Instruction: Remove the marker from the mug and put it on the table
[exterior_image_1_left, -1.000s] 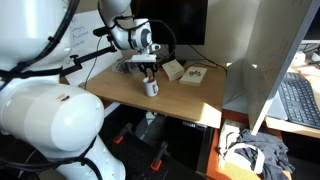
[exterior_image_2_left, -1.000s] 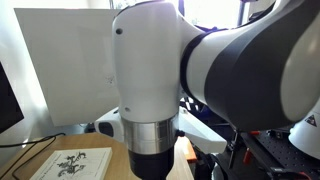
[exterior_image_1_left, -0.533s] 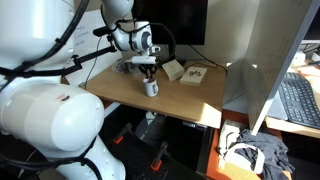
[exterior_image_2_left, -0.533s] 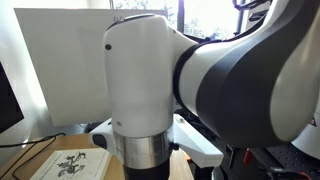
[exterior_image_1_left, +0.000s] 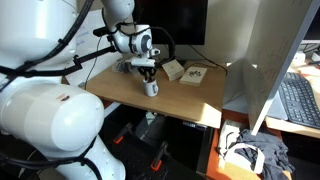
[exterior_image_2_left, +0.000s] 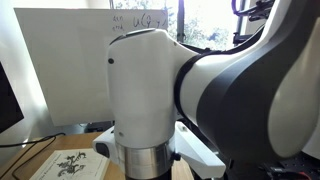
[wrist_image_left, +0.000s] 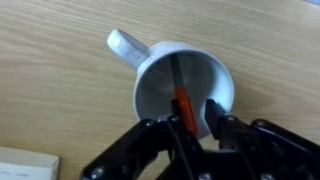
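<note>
The marker (wrist_image_left: 183, 100) stands inside the mug (wrist_image_left: 155, 85), not yet on the worktop (wrist_image_left: 60, 90). The gripper (wrist_image_left: 196, 122) enters from six o'clock with its jaws narrow around the marker, though I cannot tell whether they pinch it. Lifting out and laying down remain.

Dark monitor (exterior_image_1_left: 175, 20) behind gripper (exterior_image_1_left: 149, 75). White partition panel (exterior_image_1_left: 262, 60) well off to its side, black keyboard (exterior_image_1_left: 300, 100) past panel. Whiteboard (exterior_image_2_left: 60, 70) with handwriting; bright window (exterior_image_2_left: 212, 14) beside it.
</note>
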